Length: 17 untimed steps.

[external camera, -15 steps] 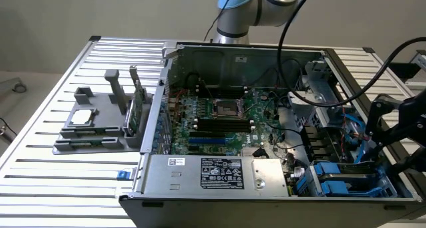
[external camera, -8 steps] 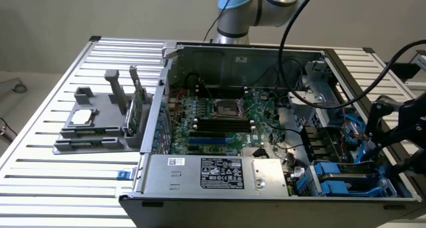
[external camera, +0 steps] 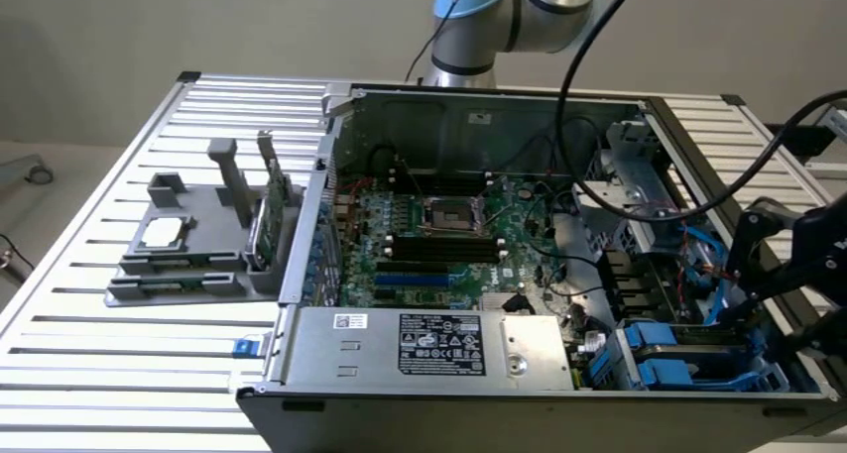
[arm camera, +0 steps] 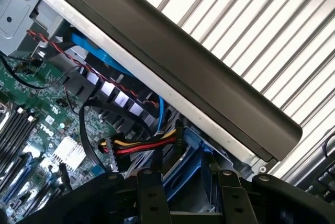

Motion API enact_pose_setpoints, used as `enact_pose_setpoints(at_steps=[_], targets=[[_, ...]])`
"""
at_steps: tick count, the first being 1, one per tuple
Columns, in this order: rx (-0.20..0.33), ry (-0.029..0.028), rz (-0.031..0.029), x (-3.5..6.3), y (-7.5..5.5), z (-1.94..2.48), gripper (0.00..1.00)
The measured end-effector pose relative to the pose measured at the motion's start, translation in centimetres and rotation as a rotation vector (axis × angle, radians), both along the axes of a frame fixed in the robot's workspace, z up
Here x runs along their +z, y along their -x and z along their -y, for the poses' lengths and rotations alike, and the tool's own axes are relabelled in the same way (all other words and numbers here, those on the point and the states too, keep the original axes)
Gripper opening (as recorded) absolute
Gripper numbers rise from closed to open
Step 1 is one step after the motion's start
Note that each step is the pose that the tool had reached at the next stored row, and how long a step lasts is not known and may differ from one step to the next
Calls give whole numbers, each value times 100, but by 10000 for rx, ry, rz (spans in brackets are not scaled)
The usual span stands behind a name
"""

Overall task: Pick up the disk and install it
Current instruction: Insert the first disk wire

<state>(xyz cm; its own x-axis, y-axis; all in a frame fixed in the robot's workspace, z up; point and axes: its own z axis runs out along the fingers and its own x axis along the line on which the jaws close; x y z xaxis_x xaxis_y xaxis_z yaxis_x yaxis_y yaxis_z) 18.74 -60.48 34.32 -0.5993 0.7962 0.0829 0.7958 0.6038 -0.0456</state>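
White "TPM" lettering stands on the green motherboard. The black label on the power supply, bottom centre of the exterior view, has print too small to read.

Ribbed table: bare aluminium, dull sheen. Computer case, lower centre: matt grey sheet metal. Blue drive carrier, lower right: glossy plastic. Grey holder, the exterior view's left: matt plastic.
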Motion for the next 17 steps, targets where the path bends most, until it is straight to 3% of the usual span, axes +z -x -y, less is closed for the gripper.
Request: enact_pose_setpoints(at_steps=[5,11,17], targets=[[-397,-27,0,-30,0,16,43],[-848,-252,-4,-45,0,21,43],[-1245,-339,-10,-61,0,44,43]])
